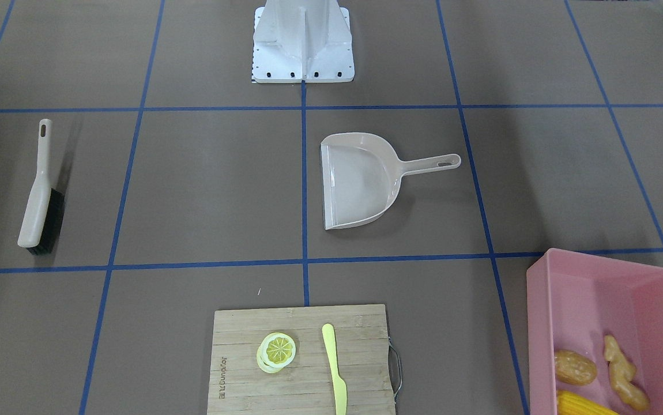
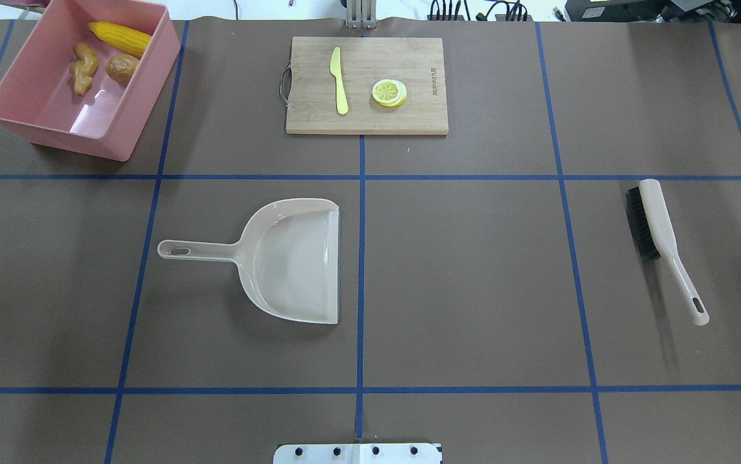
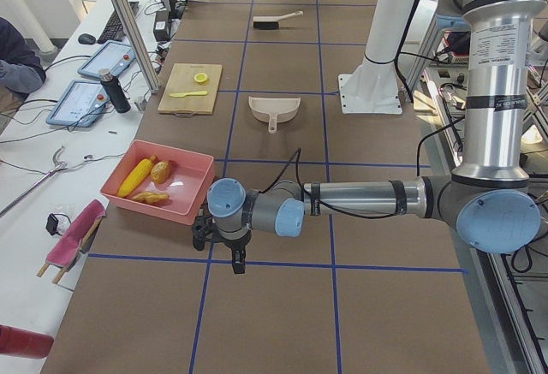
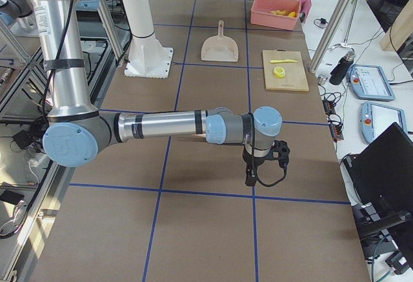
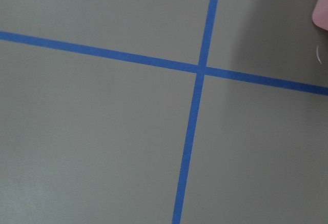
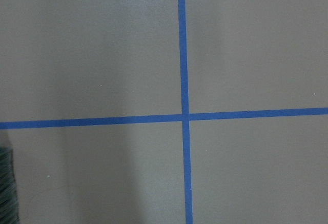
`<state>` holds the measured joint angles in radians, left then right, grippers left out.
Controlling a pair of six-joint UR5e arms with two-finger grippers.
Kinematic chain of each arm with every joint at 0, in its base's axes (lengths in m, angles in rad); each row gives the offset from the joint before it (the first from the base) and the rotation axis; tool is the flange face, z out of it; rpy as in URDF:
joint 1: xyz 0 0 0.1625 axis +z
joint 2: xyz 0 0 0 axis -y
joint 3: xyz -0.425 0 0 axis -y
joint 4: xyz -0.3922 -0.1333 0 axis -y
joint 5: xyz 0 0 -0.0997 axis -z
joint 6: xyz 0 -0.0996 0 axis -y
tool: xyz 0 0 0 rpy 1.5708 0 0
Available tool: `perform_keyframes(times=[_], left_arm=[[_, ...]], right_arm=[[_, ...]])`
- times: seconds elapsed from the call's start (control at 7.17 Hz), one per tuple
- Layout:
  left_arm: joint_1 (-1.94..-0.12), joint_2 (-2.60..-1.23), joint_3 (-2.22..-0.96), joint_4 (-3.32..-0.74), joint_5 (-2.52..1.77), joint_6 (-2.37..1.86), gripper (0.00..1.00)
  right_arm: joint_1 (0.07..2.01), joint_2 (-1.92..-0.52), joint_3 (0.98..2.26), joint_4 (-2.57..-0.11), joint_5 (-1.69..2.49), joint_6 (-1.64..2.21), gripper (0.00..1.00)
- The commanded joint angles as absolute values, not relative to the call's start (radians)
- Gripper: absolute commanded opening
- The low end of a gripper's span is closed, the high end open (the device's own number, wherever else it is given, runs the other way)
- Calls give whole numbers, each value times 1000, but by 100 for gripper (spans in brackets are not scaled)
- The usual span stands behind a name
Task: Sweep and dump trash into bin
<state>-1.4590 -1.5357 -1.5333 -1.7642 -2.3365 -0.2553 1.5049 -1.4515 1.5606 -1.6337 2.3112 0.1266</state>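
The pink bin (image 2: 151, 90) stands at the far left corner of the table and holds the yellow corn cob (image 2: 119, 37), the tan ginger root (image 2: 83, 67) and the golden-brown potato lump (image 2: 122, 67). My left gripper (image 3: 224, 250) shows only in the exterior left view, pointing down over bare table beside the bin's (image 3: 154, 211) near wall; it is open. My right gripper (image 4: 259, 171) shows only in the exterior right view, pointing down over bare table; it is open. A corner of the bin (image 5: 322, 8) shows in the left wrist view.
A beige dustpan (image 2: 287, 258) lies empty near the table's middle, handle to the left. A beige hand brush (image 2: 657, 238) lies at the right; its bristles (image 6: 6, 188) edge the right wrist view. A wooden cutting board (image 2: 409, 109) holds a lemon slice (image 2: 389, 92) and a yellow knife (image 2: 339, 80).
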Motion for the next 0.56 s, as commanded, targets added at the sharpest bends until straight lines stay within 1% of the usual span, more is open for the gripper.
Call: perform_keyframes(times=[0.0,0.42], left_arm=[[-1463,-1539,-1536,-1758,-2277,-165,99],[-1465,-1546,-1539,-1755,-2260,-133,99]], right_arm=[[1505,-1451,1560,-1634,2322,127,100],[1505,-1451,1560,-1634,2322,127,100]])
